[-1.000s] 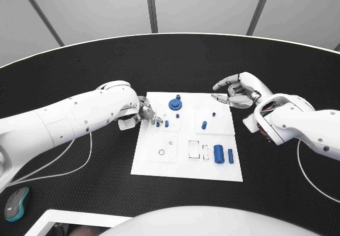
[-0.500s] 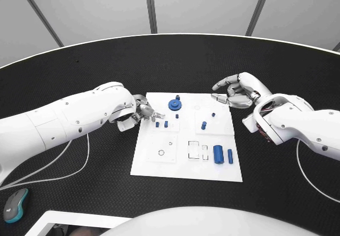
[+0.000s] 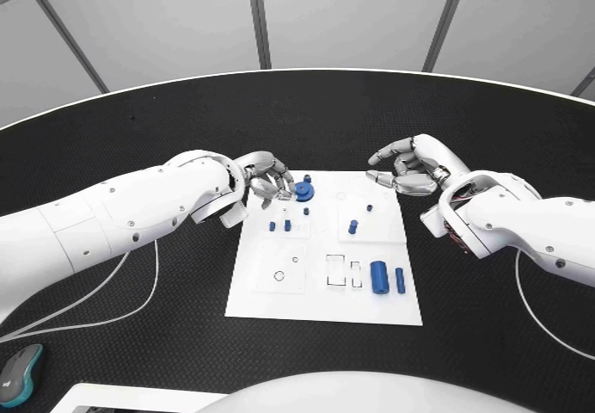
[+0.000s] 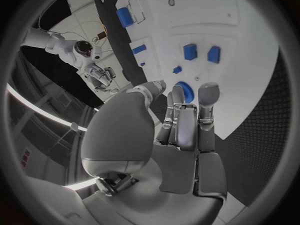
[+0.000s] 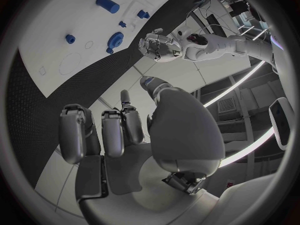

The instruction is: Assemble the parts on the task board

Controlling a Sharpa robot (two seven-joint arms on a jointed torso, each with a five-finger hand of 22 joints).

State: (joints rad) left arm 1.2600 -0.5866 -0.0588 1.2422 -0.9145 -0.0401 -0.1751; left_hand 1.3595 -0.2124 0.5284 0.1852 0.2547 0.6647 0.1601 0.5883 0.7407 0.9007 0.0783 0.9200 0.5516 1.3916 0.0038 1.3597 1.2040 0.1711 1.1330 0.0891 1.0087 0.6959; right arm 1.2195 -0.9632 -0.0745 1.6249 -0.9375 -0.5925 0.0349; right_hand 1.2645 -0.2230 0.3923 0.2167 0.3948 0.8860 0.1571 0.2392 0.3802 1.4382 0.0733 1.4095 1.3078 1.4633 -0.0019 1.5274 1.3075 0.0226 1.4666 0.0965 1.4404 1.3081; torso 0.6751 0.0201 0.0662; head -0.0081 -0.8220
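Nearest us, at the bench's point(image 3: 149, 344) front left edge, we see a grey and teal mouse point(image 3: 17, 375), with a thin white cable point(image 3: 112, 314) looping over the black surface beside it. The task board point(image 3: 279, 301) lies in the middle of the bench. On its near right part a thick blue cylinder point(image 3: 378, 275) and a thinner blue pin point(image 3: 399, 280) lie side by side, just beside two outlined rectangular slots point(image 3: 337, 268). Farther on, two small blue pegs point(image 3: 280, 226) stand near the board's left side, and another blue peg point(image 3: 353, 227) stands right of the middle. At the far end a blue round gear-like part point(image 3: 305, 191) sits on the board.

Our left hand point(image 3: 266, 181) hovers over the board's far left corner, fingers loosely curled with nothing in them, fingertips just beside the gear; the forearm covers the bench to the left. Our right hand point(image 3: 415, 163) hangs off the board's far right corner, fingers curled inward, and we see nothing held. Beyond the bench's white rim stand grey wall panels point(image 3: 347, 34).
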